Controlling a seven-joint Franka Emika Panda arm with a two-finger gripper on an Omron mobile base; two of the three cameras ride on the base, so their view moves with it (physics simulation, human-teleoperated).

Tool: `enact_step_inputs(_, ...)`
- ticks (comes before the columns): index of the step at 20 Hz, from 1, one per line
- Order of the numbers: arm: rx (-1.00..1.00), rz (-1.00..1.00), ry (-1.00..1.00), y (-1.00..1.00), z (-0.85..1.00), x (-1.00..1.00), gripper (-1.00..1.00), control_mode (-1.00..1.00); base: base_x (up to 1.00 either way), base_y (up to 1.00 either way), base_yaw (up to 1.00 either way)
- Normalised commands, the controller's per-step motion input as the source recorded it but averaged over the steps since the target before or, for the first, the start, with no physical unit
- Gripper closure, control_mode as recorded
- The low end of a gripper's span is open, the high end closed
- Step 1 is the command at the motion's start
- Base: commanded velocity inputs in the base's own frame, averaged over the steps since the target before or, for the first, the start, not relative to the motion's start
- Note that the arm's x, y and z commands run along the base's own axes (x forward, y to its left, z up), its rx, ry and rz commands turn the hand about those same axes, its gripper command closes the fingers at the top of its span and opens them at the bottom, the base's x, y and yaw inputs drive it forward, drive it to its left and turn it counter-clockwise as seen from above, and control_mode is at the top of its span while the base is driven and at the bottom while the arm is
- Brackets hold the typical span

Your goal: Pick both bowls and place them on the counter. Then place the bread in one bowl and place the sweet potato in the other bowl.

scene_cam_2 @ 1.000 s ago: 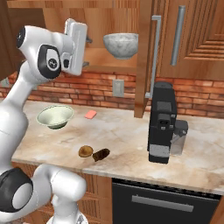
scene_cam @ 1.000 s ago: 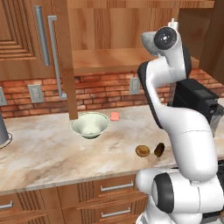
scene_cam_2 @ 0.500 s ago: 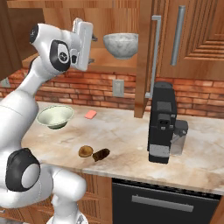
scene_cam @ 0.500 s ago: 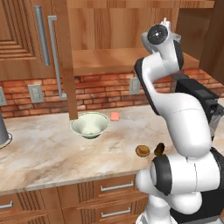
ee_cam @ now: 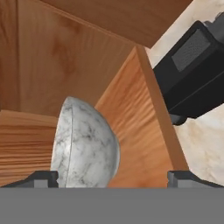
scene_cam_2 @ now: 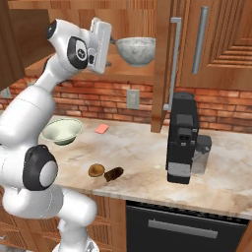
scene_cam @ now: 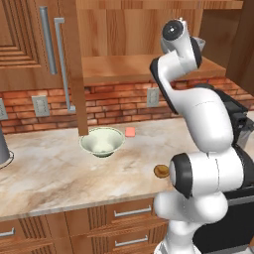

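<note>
Your gripper (ee_cam: 112, 177) is raised to the wooden shelf (scene_cam_2: 129, 69), its two small dark fingertips (ee_cam: 43, 176) standing wide apart with nothing between them. Just ahead of the tips in the hand view is the grey bowl (ee_cam: 83, 148), a rounded, smooth shell with mottled stone-like veining; the view is rolled, so the bowl appears on its side against warm wood-grain panels. From the right base view you see that same grey bowl (scene_cam_2: 136, 50) sitting upright on the shelf, just beside the hand, with a vertical wooden cabinet post to its right. Below, the counter (scene_cam_2: 142, 152) is a broad slab of beige-and-cream marbled stone with a thick edge, backed by red brick. On it rests the cream bowl (scene_cam: 102, 142), wide and round with a pale green inside, near a small flat pink square (scene_cam: 130, 131) that lies by the brick wall. Closer to the counter's front edge lie the bread (scene_cam_2: 96, 170), a small round tan bun, and just beside it the sweet potato (scene_cam_2: 114, 173), a dark brown oblong lump. A boxy, matte black coffee machine (scene_cam_2: 182, 137) stands on the counter well apart from them.
</note>
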Motion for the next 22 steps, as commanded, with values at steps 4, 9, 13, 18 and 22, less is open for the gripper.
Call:
enact_step_inputs(4, 0.00, 0.00, 0.00, -0.02, -0.02, 0.35, -1.00, -1.00, 0.00, 0.00, 0.00)
enact_step_inputs(9, 0.00, 0.00, 0.00, -0.10, -0.01, 0.41, -1.00, -1.00, 0.00, 0.00, 0.00)
enact_step_inputs(13, 0.00, 0.00, 0.00, -0.08, -0.01, 0.34, -1.00, -1.00, 0.00, 0.00, 0.00)
enact_step_inputs(18, 0.00, 0.00, 0.01, -0.08, -0.02, 0.22, -1.00, -1.00, 0.00, 0.00, 0.00)
enact_step_inputs(22, 0.00, 0.00, 0.04, -0.07, -0.09, 0.13, -1.00, -1.00, 0.00, 0.00, 0.00)
